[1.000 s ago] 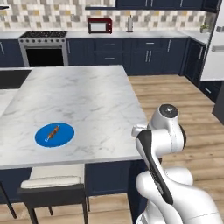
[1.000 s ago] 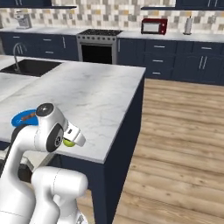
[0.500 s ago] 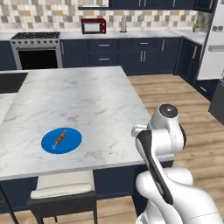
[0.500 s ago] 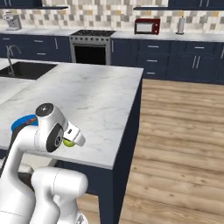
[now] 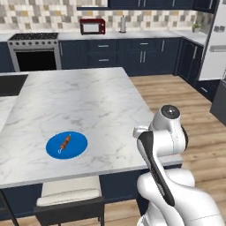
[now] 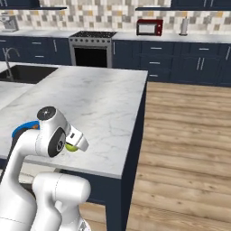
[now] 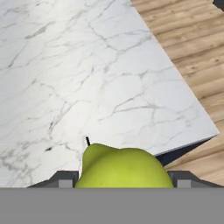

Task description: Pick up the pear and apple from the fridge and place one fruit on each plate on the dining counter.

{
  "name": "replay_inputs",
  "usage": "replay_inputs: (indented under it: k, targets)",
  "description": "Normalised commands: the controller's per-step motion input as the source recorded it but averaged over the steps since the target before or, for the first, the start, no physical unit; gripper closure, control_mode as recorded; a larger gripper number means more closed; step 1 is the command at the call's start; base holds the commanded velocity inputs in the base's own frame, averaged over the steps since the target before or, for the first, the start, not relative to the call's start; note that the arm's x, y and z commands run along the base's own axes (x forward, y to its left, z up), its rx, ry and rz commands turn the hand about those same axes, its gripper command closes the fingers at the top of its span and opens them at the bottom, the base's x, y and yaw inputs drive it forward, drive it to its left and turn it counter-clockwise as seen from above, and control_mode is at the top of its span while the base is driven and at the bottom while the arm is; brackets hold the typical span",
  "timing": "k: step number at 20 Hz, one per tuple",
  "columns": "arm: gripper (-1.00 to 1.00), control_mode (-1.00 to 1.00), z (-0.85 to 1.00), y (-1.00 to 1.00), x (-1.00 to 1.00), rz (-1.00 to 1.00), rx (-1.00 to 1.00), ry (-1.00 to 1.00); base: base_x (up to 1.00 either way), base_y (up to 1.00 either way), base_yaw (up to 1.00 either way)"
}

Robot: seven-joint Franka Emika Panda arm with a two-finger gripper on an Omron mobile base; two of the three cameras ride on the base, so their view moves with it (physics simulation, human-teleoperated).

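My gripper [image 7: 124,179] is shut on the yellow-green pear [image 7: 124,168], whose stem points forward over the dining counter's [image 7: 65,65] white marble top, close to its near corner. In the right base view the pear [image 6: 71,146] sits at the gripper [image 6: 74,142] just above the counter [image 6: 99,99] edge. The bright blue plate [image 5: 66,144] lies on the counter [image 5: 88,97] left of the arm, with a thin brown stick-like item [image 5: 65,141] on it. A sliver of that plate [image 6: 25,127] peeks out behind the arm. The apple and the dark navy plate are out of view.
A cushioned stool [image 5: 70,196] stands below the counter's near edge. A sink [image 6: 22,74] is set in the counter's far left. Stove [image 5: 35,50] and microwave [image 5: 92,26] line the back wall, the pale fridge [image 5: 216,39] is at far right. Wooden floor [image 6: 180,135] lies to the right.
The whole scene has shifted in both base views, so the base has driven along the counter. The arm keeps its pose with the pear in the gripper.
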Motion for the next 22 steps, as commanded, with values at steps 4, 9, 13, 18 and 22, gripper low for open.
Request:
replay_inputs:
  k: [4, 9, 13, 18, 22]
  targets:
    - [1.00, -1.00, 0.00, 0.11, 0.04, 0.00, -0.01, 0.00, 0.12, 0.34, -0.02]
    - [1.00, -1.00, 0.00, 0.74, 0.52, 0.16, -0.03, 0.06, 0.00, 0.00, 0.00]
    - [1.00, -1.00, 0.03, 0.98, 0.91, 0.22, -0.06, 0.17, 0.00, 0.00, 0.00]
    - [1.00, -1.00, 0.30, 1.00, 0.89, 0.15, -0.08, 0.18, 0.00, 0.00, 0.00]
    - [1.00, -1.00, 0.50, 1.00, 0.84, 0.13, -0.04, 0.12, 0.00, 0.00, 0.00]
